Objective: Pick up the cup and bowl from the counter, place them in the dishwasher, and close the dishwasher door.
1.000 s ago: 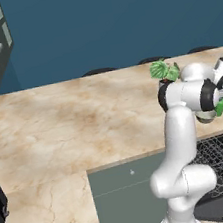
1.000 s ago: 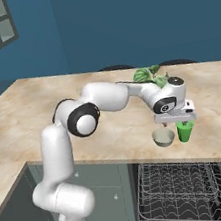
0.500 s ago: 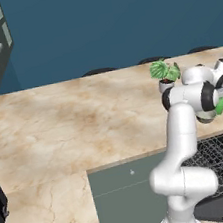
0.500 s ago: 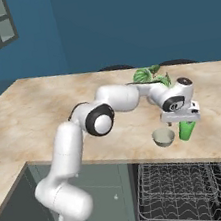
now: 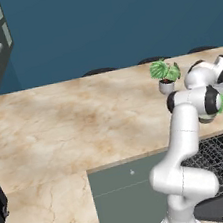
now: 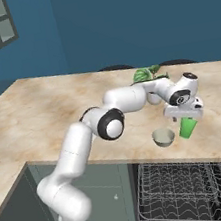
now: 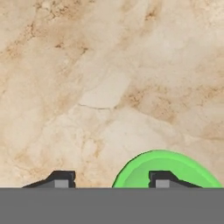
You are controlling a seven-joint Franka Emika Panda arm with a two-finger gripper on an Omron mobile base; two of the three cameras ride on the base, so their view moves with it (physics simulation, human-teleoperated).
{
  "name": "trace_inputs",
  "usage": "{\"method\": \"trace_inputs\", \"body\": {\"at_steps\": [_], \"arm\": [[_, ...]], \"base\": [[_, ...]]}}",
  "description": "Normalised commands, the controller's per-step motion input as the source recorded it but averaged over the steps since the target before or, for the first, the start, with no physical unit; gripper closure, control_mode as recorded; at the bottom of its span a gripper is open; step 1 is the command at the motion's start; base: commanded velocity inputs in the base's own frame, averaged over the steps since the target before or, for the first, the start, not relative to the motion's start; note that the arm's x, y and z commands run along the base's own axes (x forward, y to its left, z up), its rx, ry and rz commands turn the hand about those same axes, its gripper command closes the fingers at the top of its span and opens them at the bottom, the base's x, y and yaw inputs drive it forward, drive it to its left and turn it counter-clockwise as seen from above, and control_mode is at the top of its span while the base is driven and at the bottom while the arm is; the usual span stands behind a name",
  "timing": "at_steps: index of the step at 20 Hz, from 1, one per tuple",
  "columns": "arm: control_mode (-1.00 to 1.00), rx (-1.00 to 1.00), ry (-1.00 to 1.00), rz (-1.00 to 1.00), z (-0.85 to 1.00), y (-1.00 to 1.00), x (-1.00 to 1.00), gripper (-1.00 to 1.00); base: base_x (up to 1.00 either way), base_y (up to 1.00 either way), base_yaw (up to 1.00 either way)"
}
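The marbled surface [image 6: 56, 106] carries the green cup [image 6: 188, 127] directly beneath me, the grey bowl [image 6: 163, 137] just beside it, and a potted plant [image 5: 165, 77] a little beyond.

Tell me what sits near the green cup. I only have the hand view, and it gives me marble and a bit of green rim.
Observer: The bowl stands on the counter right beside the cup, on the arm's side in the right base view, apart from it.
Operator: Report where the gripper is.
Observer: The gripper hangs directly over the cup, pointing down.
Operator: Check the dishwasher.
Observer: The dishwasher stands open, its wire rack showing under the counter edge just below cup and bowl.
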Motion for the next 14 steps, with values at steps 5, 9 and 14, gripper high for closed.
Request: {"method": "trace_inputs", "body": {"at_steps": [5, 9, 14], "arm": [[-1.0, 0.0, -0.07, 0.0, 0.0, 0.0, -0.21, 1.0], [-1.0, 0.0, -0.11, 0.0, 0.0, 0.05, -0.4, 1.0], [-1.0, -0.05, -0.16, 0.0, 0.0, 0.3, -0.62, 1.0]], "base": [[0.0, 0.0, 0.0], [0.0, 0.0, 0.0], [0.0, 0.0, 0.0]]}}
